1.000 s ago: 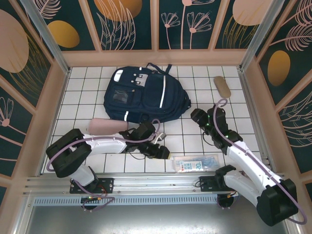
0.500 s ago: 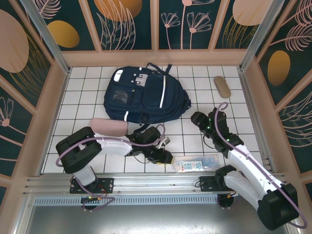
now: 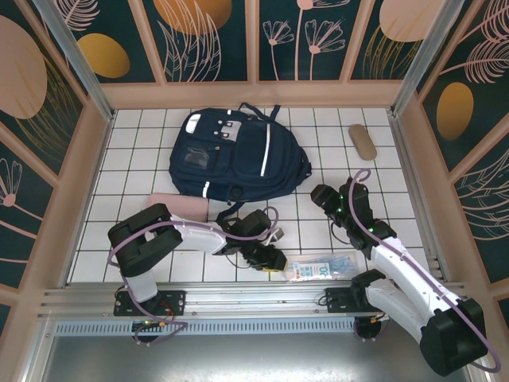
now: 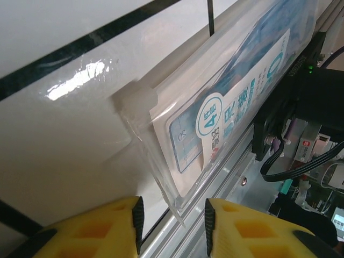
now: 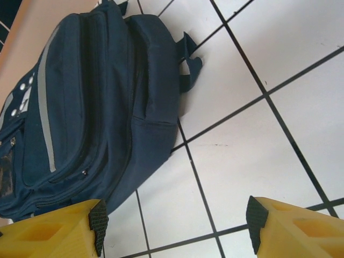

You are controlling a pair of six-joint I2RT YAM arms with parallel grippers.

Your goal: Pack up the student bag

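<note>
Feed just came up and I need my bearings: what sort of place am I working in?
Probably a staged robot test cell, not a real room: a white tiled table walled in by floral panels, with the student bag laid out on it.

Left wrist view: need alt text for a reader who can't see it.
The left gripper sits low over a white tiled table, its yellow fingers apart on either side of the corner of a clear plastic packet holding a blue-and-white printed card. The packet lies flat along the table's edge, beside a metal rail.
</note>
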